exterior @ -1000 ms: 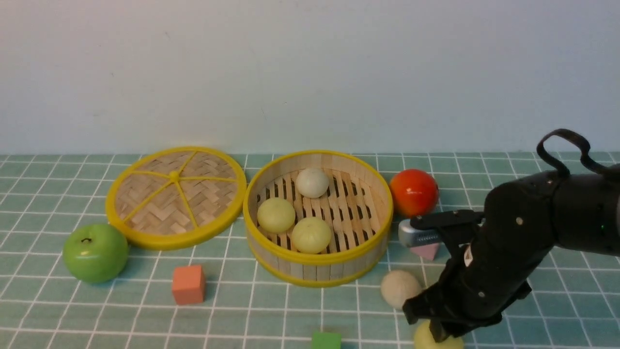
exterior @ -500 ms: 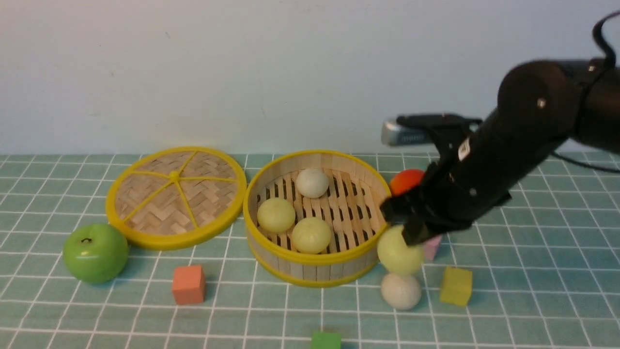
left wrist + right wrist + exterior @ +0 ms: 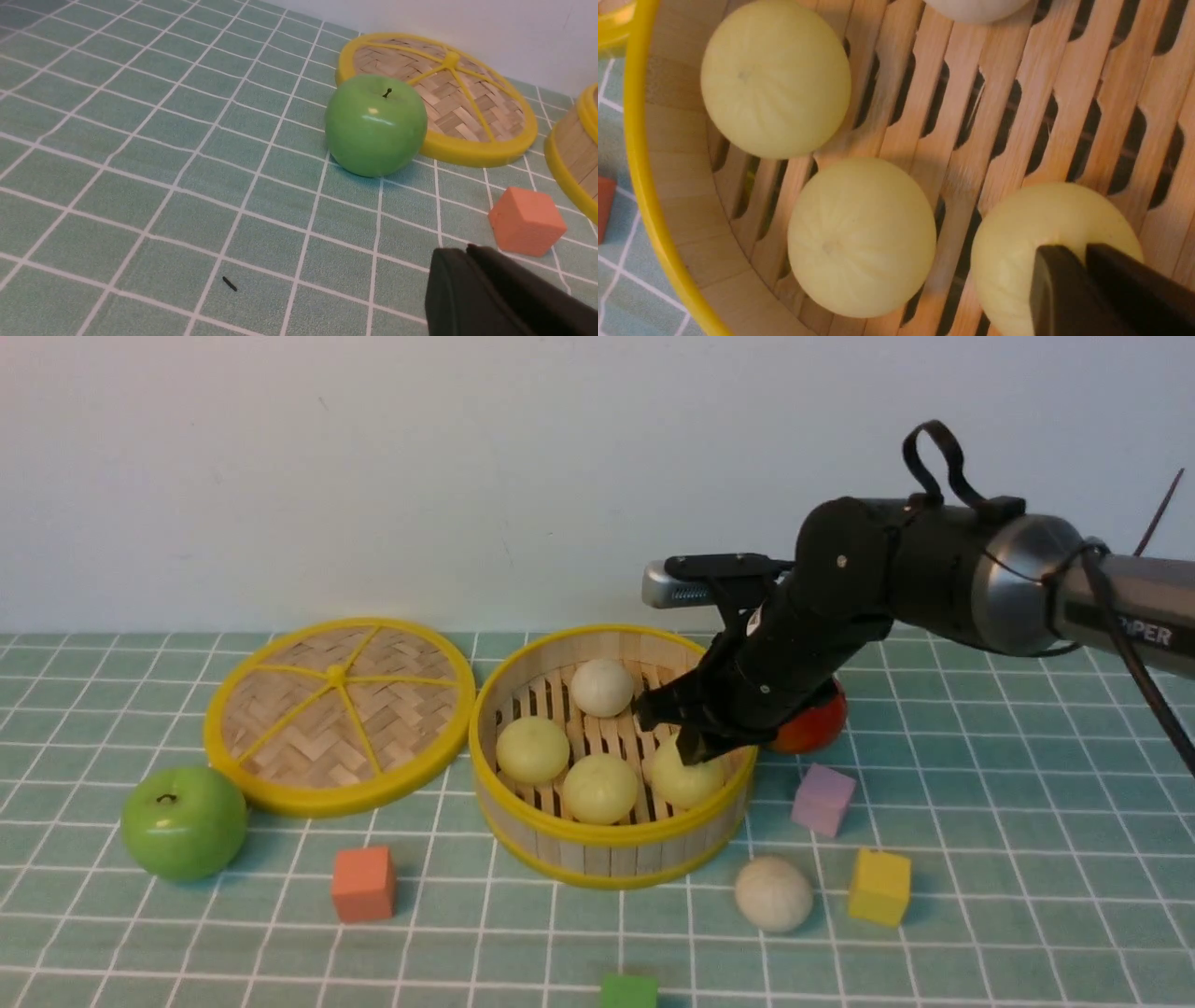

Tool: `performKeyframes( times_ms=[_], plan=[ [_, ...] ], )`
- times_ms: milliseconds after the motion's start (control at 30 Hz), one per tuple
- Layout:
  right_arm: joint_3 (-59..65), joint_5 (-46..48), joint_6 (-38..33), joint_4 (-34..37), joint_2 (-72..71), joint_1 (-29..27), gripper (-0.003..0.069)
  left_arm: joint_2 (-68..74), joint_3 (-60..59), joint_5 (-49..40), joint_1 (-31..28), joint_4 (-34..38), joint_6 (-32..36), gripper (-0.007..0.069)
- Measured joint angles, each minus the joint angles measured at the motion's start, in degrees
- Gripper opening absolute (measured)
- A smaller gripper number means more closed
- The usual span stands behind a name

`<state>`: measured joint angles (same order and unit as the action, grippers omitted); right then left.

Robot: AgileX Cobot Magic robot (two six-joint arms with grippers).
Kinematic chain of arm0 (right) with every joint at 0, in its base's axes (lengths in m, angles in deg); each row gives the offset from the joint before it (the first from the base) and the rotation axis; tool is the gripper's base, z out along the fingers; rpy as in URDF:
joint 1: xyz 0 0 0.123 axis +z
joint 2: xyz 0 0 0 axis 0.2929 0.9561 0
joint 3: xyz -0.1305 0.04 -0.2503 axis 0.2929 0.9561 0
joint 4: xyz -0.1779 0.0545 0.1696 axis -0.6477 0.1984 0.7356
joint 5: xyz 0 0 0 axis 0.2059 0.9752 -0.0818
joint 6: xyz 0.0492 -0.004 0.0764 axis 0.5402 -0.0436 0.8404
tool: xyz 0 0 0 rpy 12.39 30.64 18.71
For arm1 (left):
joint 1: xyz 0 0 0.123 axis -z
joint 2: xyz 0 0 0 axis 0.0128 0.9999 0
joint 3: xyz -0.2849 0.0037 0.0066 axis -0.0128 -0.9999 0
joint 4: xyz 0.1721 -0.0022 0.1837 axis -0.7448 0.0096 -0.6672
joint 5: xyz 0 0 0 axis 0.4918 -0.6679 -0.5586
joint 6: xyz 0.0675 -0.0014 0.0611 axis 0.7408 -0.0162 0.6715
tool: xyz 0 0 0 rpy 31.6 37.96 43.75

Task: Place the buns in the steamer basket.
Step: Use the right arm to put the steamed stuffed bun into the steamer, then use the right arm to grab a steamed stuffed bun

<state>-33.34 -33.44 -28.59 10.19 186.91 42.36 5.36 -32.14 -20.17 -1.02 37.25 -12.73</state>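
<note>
The steamer basket (image 3: 611, 845) stands mid-table. It holds an off-white bun (image 3: 602, 688) and two yellow-green buns (image 3: 532, 749) (image 3: 599, 788). My right gripper (image 3: 695, 747) reaches down inside the basket at its right side, shut on a third yellow-green bun (image 3: 680, 782), which is low over the slats. The right wrist view shows that held bun (image 3: 1027, 224) under the gripper (image 3: 1083, 252), beside the two others (image 3: 775, 77) (image 3: 861, 235). A second off-white bun (image 3: 773, 893) lies on the cloth in front of the basket's right side. My left gripper (image 3: 467, 249) is shut and empty, low over the cloth.
The woven lid (image 3: 338, 714) lies left of the basket, with a green apple (image 3: 184, 821) in front of it. A red-orange fruit (image 3: 817, 726) sits behind my right arm. An orange cube (image 3: 362, 883), purple block (image 3: 822, 800), yellow cube (image 3: 878, 887) and green cube (image 3: 627, 991) are scattered in front.
My right gripper lifted a yellow-green bun from the near right of the table, carried it up and leftwards, and now holds it down inside the basket.
</note>
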Motion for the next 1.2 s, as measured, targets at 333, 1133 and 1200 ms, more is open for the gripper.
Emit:
performKeyframes(
  times_ms=[333, 1133, 1200],
  plan=[
    [1.5, 7.0, 0.8, -4.4, -9.6, 0.0, 0.0414, 0.0, 0.0, -0.2, 0.0, 0.0, 0.0, 0.0039],
    [20.8, -1.5, 2.9, -2.4, -8.2, 0.0, 0.0160, 0.0, 0.0, -0.4, 0.0, 0.0, 0.0, 0.0057],
    [19.8, 0.2, 2.9, -2.4, -9.1, 0.0, 0.0064, 0.0, 0.0, -0.5, 0.0, 0.0, 0.0, 0.0057]
  ],
)
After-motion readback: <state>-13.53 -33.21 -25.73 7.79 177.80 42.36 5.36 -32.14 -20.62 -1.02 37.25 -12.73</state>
